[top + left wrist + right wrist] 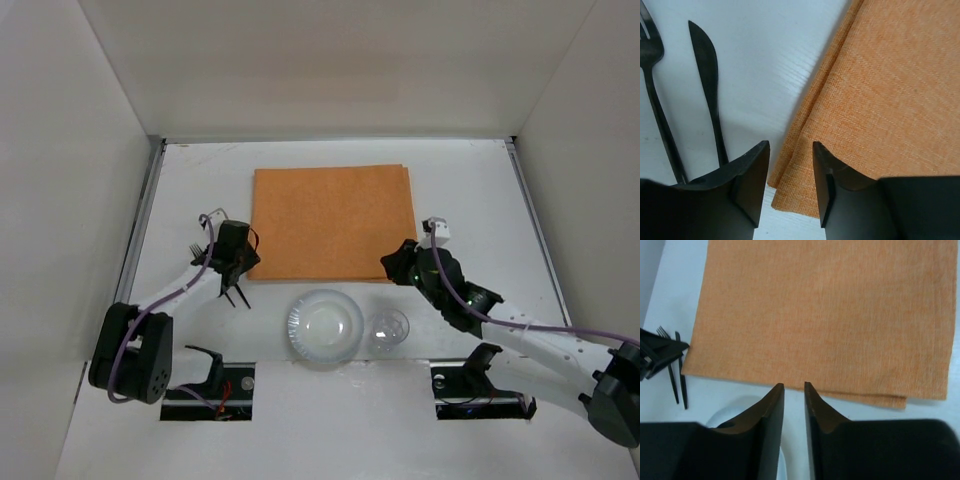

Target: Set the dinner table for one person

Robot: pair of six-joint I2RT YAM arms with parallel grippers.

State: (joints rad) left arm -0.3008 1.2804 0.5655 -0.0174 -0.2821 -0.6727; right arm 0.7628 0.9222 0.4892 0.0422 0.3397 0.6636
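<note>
The dinner table (480, 200) is a wide white tabletop. An orange cloth mat (333, 222) lies at its middle. My left gripper (242, 268) hovers at the mat's near-left corner (805, 190), open and empty (790, 147). A black fork (655, 100) and a black knife (707, 75) lie side by side on the table just left of it. My right gripper (392, 265) is at the mat's near edge towards the right corner, its jaws (794, 386) a narrow gap apart with nothing between them. A clear plate (325, 326) and a small clear glass (388, 328) stand in front of the mat.
Metal rails (140, 230) run along the table's side edges, and white walls enclose the left, right and back. The right wrist view shows the fork (669, 371), the knife (683, 377) and my left gripper (660, 352) at its left edge.
</note>
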